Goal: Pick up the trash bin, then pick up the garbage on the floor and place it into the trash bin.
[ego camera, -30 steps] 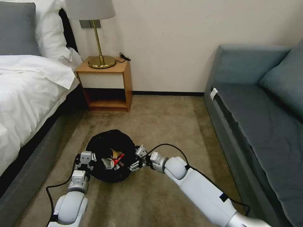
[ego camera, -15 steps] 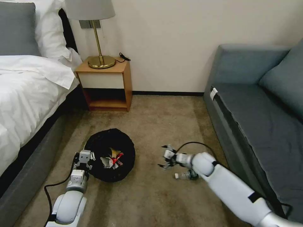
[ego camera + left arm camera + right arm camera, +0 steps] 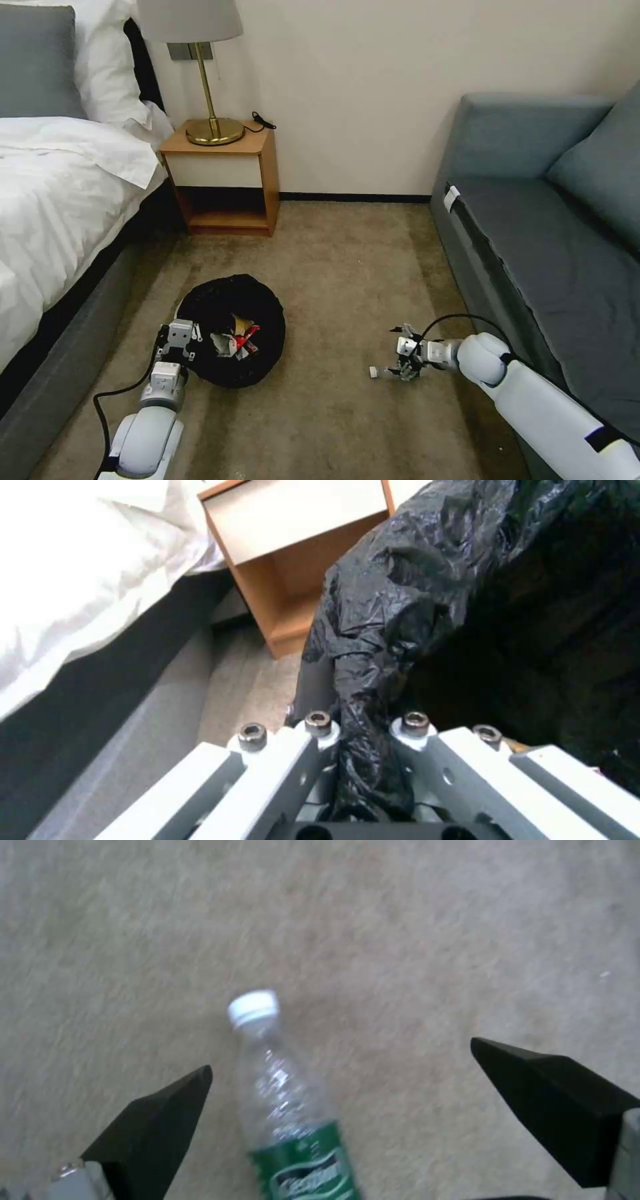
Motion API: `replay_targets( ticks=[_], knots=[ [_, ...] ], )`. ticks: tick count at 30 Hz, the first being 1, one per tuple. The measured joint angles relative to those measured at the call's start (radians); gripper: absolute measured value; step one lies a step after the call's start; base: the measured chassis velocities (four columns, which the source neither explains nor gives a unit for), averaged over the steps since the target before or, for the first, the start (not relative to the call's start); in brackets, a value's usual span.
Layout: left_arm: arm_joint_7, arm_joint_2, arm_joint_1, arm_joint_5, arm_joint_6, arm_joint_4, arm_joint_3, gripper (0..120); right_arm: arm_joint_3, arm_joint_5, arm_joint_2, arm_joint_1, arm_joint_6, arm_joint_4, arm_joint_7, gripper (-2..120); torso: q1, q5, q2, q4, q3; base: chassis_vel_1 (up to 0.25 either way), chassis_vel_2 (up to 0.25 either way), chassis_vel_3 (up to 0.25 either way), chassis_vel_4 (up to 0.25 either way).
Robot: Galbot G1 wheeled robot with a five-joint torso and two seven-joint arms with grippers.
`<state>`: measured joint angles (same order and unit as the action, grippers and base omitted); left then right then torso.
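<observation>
One bottle (image 3: 283, 1100): clear, white cap, green label, lying on carpet (image 3: 347, 267) between spread right gripper (image 3: 340, 1110) fingers.
Bin (image 3: 230, 330): black liner, left gripper (image 3: 363, 760) clamped on rim.

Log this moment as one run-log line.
left gripper: shut on trash bin rim | right gripper: open over bottle on carpet | wrappers: in bin

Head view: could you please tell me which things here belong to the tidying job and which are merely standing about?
Job:
- trash bin, its liner pinched by the left gripper
- wrappers inside it
- bottle on the carpet, between the open right gripper fingers

Standing about:
- lamp
- nightstand
- bed
- sofa
</observation>
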<state>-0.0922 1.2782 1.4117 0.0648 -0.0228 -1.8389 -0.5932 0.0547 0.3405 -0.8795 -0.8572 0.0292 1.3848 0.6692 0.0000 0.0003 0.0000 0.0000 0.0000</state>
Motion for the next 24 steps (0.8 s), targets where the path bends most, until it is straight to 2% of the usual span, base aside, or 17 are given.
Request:
replay_targets(
  ticks=[6, 24],
  knots=[
    [0.002, 0.001, 0.000, 0.001, 0.001, 0.008, 0.007, 2, 0.014, 0.021, -0.013, -0.002, -0.016, -0.060, 0.002, 100, 0.000, 0.0000, 0.000, 0.0000, 0.000, 0.000, 0.000, 0.000, 0.000],
    [0.005, 0.008, 0.001, -0.004, 0.002, 0.004, 0.010, 2, 0.054, 0.068, -0.091, 0.103, -0.047, -0.309, -0.003, 100, 0.000, -0.0003, 0.000, 0.0001, 0.000, 0.000, 0.000, 0.000, 0.000]
  ],
)
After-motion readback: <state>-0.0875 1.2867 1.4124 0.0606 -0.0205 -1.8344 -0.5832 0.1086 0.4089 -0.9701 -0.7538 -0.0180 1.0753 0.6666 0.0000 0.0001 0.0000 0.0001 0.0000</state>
